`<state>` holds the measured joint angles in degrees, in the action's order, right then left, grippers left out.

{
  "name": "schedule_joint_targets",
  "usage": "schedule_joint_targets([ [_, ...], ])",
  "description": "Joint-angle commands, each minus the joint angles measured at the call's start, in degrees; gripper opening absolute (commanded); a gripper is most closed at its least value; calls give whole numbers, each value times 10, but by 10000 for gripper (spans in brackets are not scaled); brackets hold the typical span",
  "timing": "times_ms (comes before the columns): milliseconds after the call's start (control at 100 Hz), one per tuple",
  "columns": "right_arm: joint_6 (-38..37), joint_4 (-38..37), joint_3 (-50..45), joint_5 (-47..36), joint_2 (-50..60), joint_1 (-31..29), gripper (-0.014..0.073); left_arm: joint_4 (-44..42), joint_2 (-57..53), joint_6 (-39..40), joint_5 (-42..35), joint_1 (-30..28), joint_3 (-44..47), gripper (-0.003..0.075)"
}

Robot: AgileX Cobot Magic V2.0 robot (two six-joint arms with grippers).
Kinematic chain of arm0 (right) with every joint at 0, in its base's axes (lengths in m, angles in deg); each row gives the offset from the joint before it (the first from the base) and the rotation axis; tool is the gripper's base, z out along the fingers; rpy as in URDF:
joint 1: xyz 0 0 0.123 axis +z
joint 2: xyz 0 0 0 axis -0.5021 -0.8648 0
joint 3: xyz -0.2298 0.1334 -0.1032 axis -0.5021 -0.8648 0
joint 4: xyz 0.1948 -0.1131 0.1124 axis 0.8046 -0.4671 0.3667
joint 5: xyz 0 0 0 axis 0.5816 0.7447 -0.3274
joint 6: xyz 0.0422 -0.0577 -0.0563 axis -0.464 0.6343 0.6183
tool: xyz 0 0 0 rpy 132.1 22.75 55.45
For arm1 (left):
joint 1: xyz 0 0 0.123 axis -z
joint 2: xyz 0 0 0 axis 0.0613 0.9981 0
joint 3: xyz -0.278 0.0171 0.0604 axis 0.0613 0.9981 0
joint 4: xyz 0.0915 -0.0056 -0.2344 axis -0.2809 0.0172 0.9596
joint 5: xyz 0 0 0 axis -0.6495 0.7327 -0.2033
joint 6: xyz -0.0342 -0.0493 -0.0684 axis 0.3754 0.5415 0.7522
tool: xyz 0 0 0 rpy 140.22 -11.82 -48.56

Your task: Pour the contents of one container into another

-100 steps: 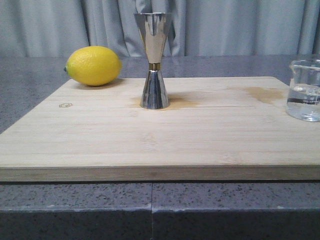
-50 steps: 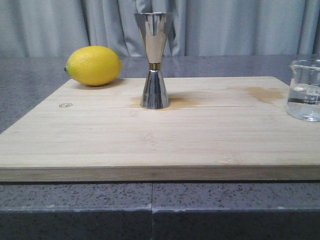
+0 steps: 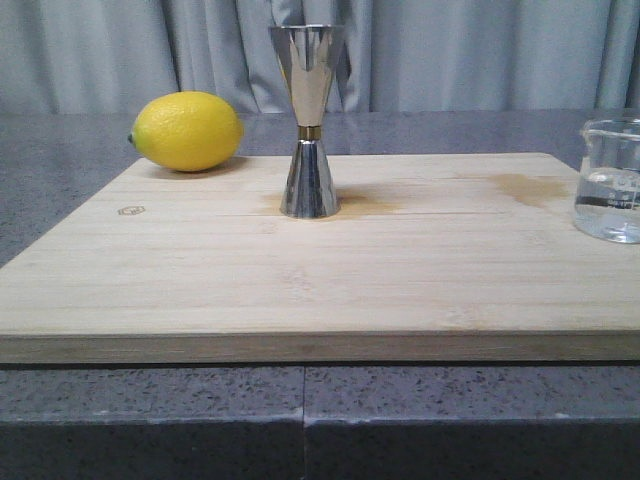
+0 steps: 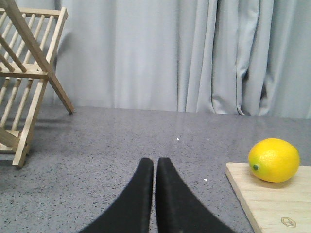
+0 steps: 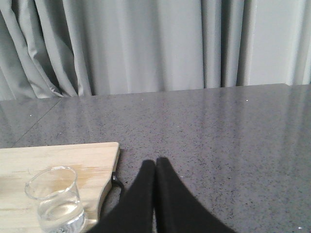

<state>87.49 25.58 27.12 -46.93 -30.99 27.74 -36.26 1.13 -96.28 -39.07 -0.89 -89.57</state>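
The grey speckled table (image 3: 150,410) runs under everything, with pale curtains (image 3: 480,50) hanging behind it. On it lies a broad wooden board (image 3: 300,280), which carries all the task's things and shows two brownish damp stains, one around the measuring cup's foot and one toward the right back corner. Off to the left, seen only from the left wrist, a wooden rack (image 4: 29,73) stands on the table well apart from the board.

A lemon (image 3: 187,131) sits at the board's back left corner. The steel jigger (image 3: 308,120) stands upright near the middle back of the board, its wide cup on top. The glass beaker (image 3: 610,180) stands at the board's right edge, holding a shallow layer of clear liquid.

The left hand (image 4: 155,167) hovers over bare table to the left of the board, its dark fingers pressed together and holding nothing. The right hand (image 5: 155,167) is likewise closed and empty, over the table just beside the board's right end, with the beaker near it.

No pour has begun, and the beaker looks like the vessel to lift. The risks I see: the right hand must widen before it approaches, or its closed tips would knock the beaker off the board's edge. Glass may slip in a light grip. The jigger is tall on a small foot, with a wide mouth, so a bump or fast tilt could topple it or spill liquid.
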Motion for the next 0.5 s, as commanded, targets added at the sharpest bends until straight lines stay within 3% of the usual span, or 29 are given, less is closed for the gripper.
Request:
schedule_joint_targets([
  [0,4,-14,60,-5,-44,-2,-72,5,52,-3,4,1,-65,-19],
  [230,27,-28,160,32,-131,-2,-72,2,161,-3,49,1,-157,-19],
  [490,27,-28,180,15,-152,-2,-72,2,195,-3,29,1,-165,-19],
])
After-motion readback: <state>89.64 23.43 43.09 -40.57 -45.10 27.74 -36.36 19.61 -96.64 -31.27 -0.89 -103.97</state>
